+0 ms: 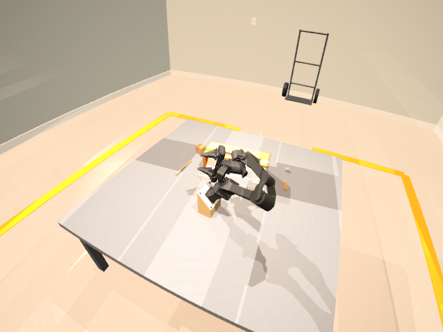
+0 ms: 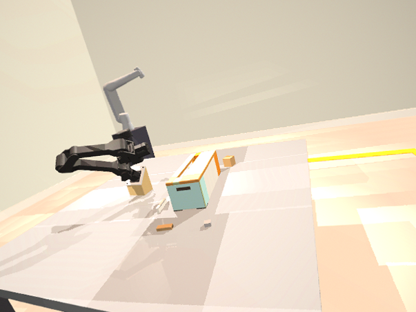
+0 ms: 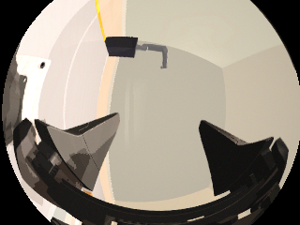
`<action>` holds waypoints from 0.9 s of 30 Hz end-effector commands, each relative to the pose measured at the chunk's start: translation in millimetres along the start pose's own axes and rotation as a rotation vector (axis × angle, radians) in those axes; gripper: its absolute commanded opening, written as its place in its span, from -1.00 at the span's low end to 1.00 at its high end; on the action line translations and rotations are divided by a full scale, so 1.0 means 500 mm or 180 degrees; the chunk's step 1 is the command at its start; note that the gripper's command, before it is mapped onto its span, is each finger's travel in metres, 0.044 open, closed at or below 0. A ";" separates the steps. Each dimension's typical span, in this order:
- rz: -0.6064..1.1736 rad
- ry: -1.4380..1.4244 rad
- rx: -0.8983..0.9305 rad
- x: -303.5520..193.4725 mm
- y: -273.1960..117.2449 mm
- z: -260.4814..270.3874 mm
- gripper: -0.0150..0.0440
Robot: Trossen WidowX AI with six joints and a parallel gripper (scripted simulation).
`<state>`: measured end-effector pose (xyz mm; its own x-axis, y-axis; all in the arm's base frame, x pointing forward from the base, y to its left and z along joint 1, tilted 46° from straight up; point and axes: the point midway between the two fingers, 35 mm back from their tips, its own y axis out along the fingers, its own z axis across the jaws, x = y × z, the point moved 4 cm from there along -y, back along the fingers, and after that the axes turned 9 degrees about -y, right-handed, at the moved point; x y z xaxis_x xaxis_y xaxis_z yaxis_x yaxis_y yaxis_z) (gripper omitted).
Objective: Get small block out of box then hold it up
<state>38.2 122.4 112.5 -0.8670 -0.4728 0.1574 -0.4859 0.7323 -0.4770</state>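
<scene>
Item: one dark arm (image 2: 90,160), folded low over its wooden base block (image 2: 139,186), jaws (image 1: 211,162) spread close to full width and holding nothing; the wrist view shows only wall between the two fingertips.

Item: box (image 2: 193,181), teal end panel with a dark slot, orange-trimmed top, standing square on the desk (image 2: 269,237) just beyond the arm.

Item: small tan cube (image 2: 229,160), on the desk just beside the far end of the box. Judged to be the task's block, already out; this cannot be confirmed.

Item: loose pieces near the box, namely an orange tab (image 2: 164,226), a grey bit (image 2: 207,224) and a thin stick (image 1: 183,167).

Step in hand, as judged: the pick-up, not begun. Next move calls for reaching past the box without touching it, descending over the cube, then closing.

Not made out: the shelf, the pocket, the clear front.
</scene>
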 end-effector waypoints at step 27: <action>0.1459 0.5445 0.1344 -0.180 -0.079 0.018 0.86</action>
<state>102.5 138.8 110.7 -0.6395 0.3992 0.6570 -0.4468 0.5025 -0.7402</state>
